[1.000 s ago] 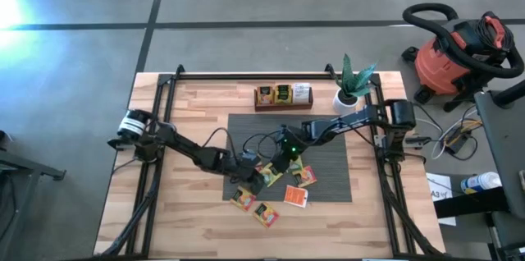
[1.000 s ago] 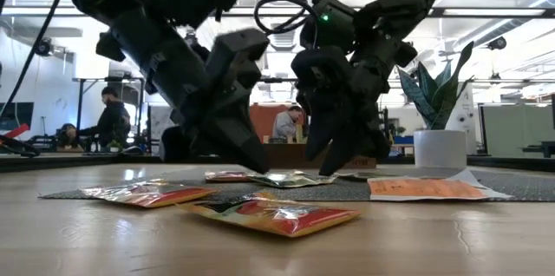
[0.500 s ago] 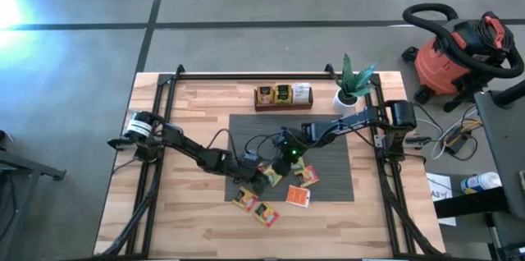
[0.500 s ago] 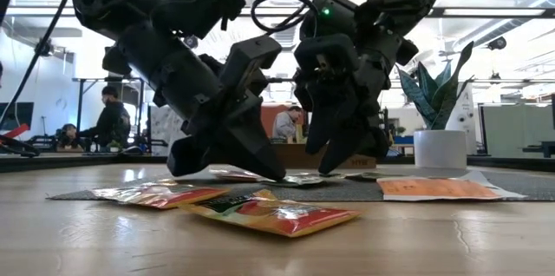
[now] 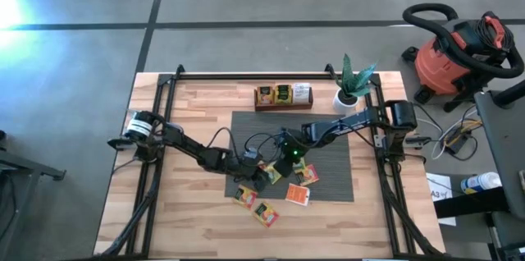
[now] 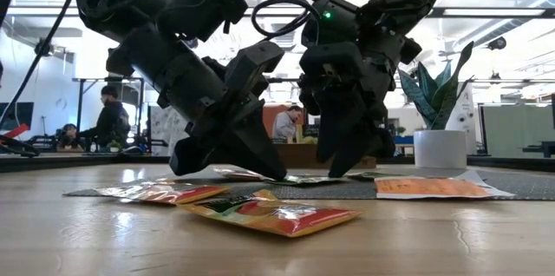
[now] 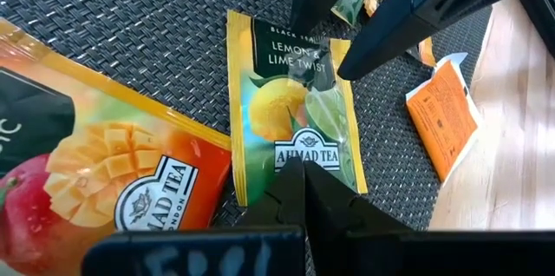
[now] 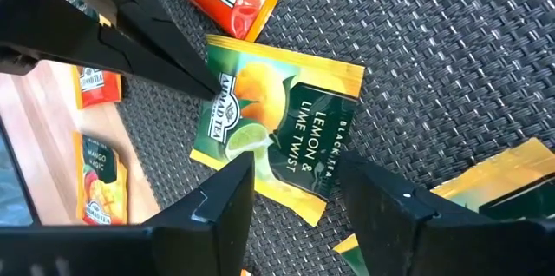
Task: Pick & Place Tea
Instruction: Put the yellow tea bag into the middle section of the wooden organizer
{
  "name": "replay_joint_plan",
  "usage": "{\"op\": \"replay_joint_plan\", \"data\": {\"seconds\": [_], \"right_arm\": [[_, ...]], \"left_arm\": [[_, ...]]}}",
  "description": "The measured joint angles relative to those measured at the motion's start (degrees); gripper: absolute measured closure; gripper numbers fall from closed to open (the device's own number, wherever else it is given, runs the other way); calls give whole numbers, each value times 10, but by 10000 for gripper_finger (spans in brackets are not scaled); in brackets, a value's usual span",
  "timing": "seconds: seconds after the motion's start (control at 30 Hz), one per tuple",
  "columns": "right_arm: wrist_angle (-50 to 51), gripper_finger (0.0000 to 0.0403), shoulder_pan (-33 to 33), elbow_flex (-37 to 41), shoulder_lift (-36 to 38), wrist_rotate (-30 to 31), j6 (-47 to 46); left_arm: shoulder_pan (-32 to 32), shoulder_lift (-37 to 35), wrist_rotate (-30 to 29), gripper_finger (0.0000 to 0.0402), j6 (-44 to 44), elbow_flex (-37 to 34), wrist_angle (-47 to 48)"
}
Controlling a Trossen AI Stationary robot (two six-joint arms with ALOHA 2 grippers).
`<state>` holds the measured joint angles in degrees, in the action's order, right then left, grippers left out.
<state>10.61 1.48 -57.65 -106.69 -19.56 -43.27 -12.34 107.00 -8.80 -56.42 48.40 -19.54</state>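
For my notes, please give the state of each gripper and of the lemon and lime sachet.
Left gripper: shut, tips pressing the sachet's edge.
Right gripper: open, fingers astride the sachet.
Lemon and lime sachet: flat on the mat, not lifted.
Mango sachet: flat on the mat.

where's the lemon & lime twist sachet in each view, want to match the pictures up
High view: lemon & lime twist sachet mostly hidden between the two grippers, on the grey mat.
Low view: lying flat between both grippers' tips.
Left wrist view: centre, label upright, shut left gripper pressing its edge.
Right wrist view: centre, between the open right gripper fingers.
Shared landmark: the grey mat beneath it.
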Motion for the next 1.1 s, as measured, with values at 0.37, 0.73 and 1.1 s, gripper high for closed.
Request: {"op": "replay_joint_plan", "data": {"seconds": [0.37,0.73,1.1], "right_arm": [[24,234,0,0,2,1,2],[-17,236,-15,-1,-1,-15,-16],[-35,303,-15,-10,0,-27,-3]], "left_arm": [[0,0,4,401,-1,0,5],[0,0,-3,401,4,-1,5],[1,0,-7,401,-3,-1,-1]]}}
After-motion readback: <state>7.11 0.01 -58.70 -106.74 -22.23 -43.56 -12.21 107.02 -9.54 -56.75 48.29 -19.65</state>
